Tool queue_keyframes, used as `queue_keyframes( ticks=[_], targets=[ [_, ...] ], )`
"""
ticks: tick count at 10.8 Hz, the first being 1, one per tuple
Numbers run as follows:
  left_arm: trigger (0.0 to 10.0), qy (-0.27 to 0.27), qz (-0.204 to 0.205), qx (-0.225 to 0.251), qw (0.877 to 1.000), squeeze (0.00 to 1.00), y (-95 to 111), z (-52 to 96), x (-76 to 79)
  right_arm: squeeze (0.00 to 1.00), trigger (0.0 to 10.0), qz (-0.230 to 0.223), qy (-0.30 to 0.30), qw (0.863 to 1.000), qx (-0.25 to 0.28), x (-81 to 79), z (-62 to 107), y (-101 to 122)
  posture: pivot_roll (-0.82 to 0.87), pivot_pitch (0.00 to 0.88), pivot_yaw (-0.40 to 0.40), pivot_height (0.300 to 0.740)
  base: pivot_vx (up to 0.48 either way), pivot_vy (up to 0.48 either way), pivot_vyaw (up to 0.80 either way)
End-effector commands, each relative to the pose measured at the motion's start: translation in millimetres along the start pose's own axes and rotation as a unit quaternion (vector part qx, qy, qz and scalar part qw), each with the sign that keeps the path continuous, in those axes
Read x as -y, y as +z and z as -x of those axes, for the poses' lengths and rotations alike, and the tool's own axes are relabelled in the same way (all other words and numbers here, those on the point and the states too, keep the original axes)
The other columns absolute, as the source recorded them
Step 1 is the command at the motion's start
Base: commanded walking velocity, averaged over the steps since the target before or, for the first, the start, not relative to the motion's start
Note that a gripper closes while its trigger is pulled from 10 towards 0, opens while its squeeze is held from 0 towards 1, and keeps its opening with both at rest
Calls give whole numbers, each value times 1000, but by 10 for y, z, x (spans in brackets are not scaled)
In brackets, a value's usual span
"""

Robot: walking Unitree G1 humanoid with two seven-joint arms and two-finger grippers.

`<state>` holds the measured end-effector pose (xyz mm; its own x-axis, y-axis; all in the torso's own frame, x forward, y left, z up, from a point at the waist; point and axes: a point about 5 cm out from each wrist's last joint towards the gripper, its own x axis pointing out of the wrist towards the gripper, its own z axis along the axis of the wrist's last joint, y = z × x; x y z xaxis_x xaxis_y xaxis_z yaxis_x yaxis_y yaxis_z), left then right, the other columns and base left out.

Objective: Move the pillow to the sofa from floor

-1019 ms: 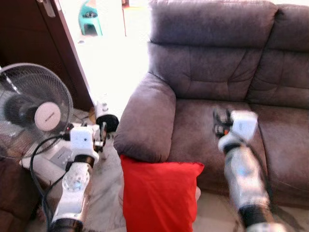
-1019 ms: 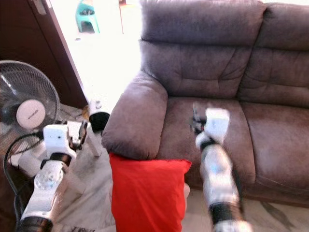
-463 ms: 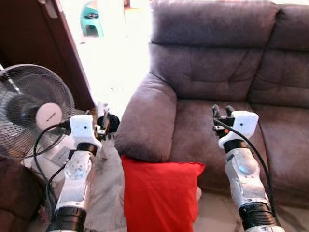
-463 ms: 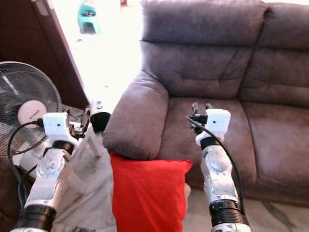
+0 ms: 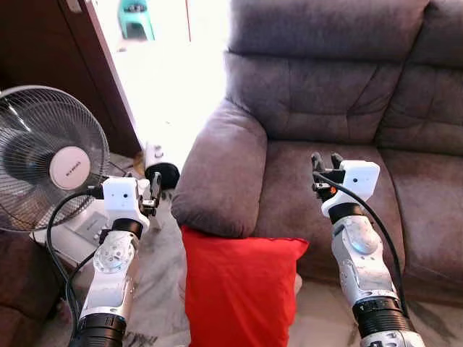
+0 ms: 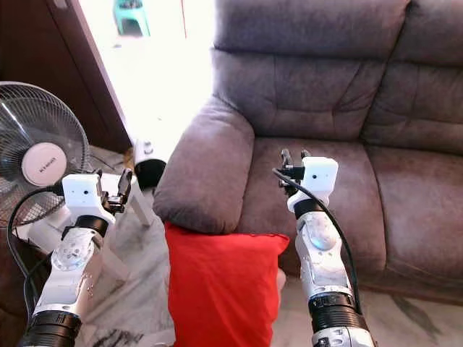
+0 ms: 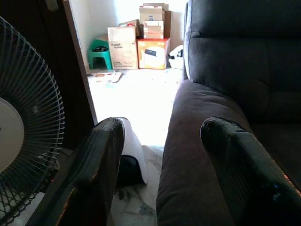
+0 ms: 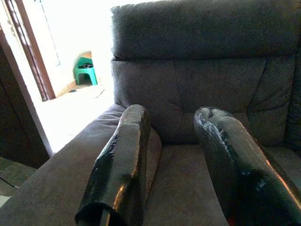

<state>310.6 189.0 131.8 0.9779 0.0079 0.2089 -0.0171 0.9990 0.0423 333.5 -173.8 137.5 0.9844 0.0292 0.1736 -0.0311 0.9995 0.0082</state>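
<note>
Pillow (image 5: 242, 289), red, stands on the floor against the sofa (image 5: 340, 108) front at 6 o'clock, untouched, so the whole lift remains. Left gripper (image 5: 153, 189) at 9 o'clock and right gripper (image 5: 326, 162) at 3 o'clock hover raised, fingers parted, holding nothing.

A grey-brown sofa (image 5: 340, 108) fills the upper right, a fan (image 5: 51, 159) stands at left before a dark door (image 5: 51, 50), and glaring daylight floods the floor (image 5: 173, 79) near a green stool (image 5: 134, 16) at top.
</note>
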Motion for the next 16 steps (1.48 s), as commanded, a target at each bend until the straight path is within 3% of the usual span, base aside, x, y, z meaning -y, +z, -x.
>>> queue_keyframes(
  ticks=[1, 8, 11, 16],
  targets=[
    [10000, 7, -2, 0, 1000, 0, 12, 3, -32, 0, 10000, -1, 1, 1000, -6, -2, 10, -14, 83, 152, 23, 714, 0, 0, 0],
    [10000, 2, -3, 4, 1000, 0, 23, 17, -36, 0, 10000, 4, 3, 998, -59, -29, 110, -216, 78, 105, 32, 714, 0, 0, 0],
    [10000, 11, 27, -35, 999, 0, -96, 47, -54, 0, 10000, 3, -14, 993, -120, -24, 139, -367, 77, 53, 35, 714, 0, 0, 0],
    [10000, 3, 11, -31, 999, 0, -109, 106, -30, 0, 10000, 10, -17, 995, -100, -1, 154, -288, 69, 0, 32, 714, 0, 0, 0]
  ],
)
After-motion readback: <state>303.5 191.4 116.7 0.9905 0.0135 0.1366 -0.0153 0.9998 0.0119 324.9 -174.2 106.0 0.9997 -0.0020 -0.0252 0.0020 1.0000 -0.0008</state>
